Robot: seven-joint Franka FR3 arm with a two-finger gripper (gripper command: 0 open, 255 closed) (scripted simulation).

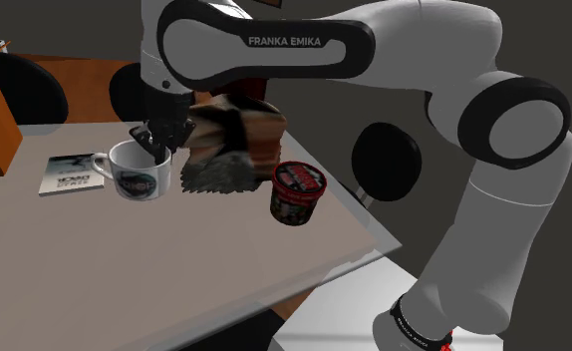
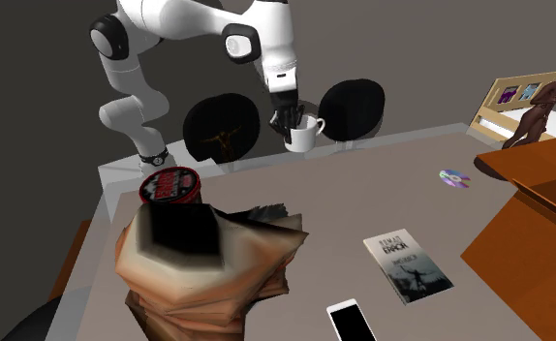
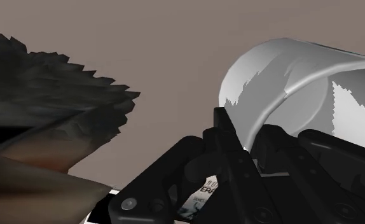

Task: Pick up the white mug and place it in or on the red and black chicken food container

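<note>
My black gripper (image 1: 160,140) is shut on the rim of the white mug (image 1: 135,172), which has a dark picture on its side. In the second exterior view the mug (image 2: 303,134) hangs under the gripper (image 2: 288,118), above the table's far edge. From the wrist, the mug (image 3: 289,83) lies tilted, its wall clasped between the fingers (image 3: 229,133). The red and black chicken food container (image 1: 297,191) stands on the table towards the shoulder view's right, apart from the mug. It also appears near the table corner (image 2: 169,186).
A crumpled brown bag (image 1: 229,145) (image 2: 208,262) sits between the mug and the container. A book (image 1: 72,173) (image 2: 408,263), a phone (image 2: 352,320) and a disc (image 2: 452,177) lie on the table (image 1: 125,269). Black round chairs (image 2: 223,126) stand behind, and wooden furniture (image 2: 538,194) is beside it.
</note>
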